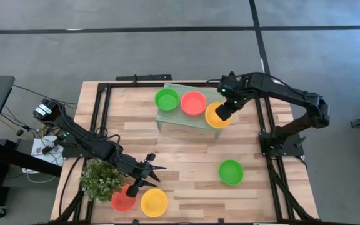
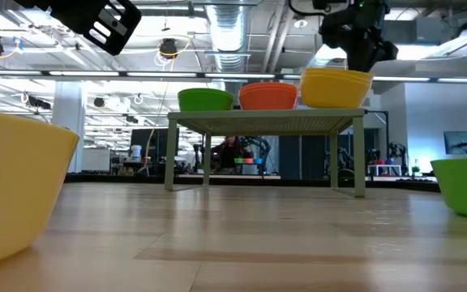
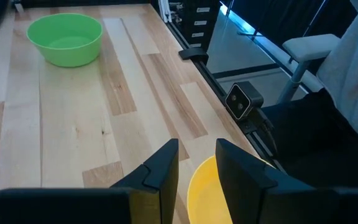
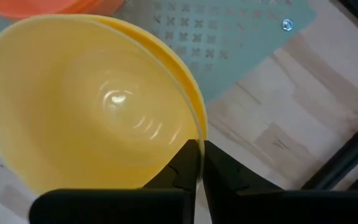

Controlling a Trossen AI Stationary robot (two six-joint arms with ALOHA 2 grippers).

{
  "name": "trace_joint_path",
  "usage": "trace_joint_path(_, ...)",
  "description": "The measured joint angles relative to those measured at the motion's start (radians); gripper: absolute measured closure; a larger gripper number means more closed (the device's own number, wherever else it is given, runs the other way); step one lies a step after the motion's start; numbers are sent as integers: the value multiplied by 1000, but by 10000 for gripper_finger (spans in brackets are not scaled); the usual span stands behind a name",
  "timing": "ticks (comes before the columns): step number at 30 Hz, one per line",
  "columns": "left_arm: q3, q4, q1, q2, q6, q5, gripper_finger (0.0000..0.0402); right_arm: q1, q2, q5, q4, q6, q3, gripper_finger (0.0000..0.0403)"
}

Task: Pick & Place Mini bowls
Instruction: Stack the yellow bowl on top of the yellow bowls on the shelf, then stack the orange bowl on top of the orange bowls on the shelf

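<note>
A pale green perforated rack (image 1: 181,119) stands on the far part of the table and carries a green mini bowl (image 1: 166,99) and a red one (image 1: 193,102). My right gripper (image 1: 223,112) is shut on a yellow mini bowl (image 1: 215,117) at the rack's right end. Another green bowl (image 1: 230,171) sits on the table. A red bowl (image 1: 123,199) and a yellow bowl (image 1: 154,202) sit near the front edge. My left gripper (image 1: 152,165) hovers open above them, touching nothing. My right gripper pinches the yellow bowl's rim (image 4: 196,127), one finger (image 4: 185,163) inside the bowl and the other outside. It comes from above, slanting from the table's right. The bowl (image 2: 335,88) stands about level at the rack's right end; whether it rests there, I cannot tell.
A small bushy green plant (image 1: 100,178) stands at the near left, beside the left arm. A dark metal frame (image 1: 269,134) runs along the table's sides. Bare wood lies between the rack and the near bowls.
</note>
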Motion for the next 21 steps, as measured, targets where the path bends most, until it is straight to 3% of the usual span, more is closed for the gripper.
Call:
trace_joint_path(14,0,0,0,0,-1,0,293,-11,-13,-2,-8,-37,4,330)
trace_joint_path(21,0,0,0,0,-33,0,293,8,-29,-10,-9,-29,118,316)
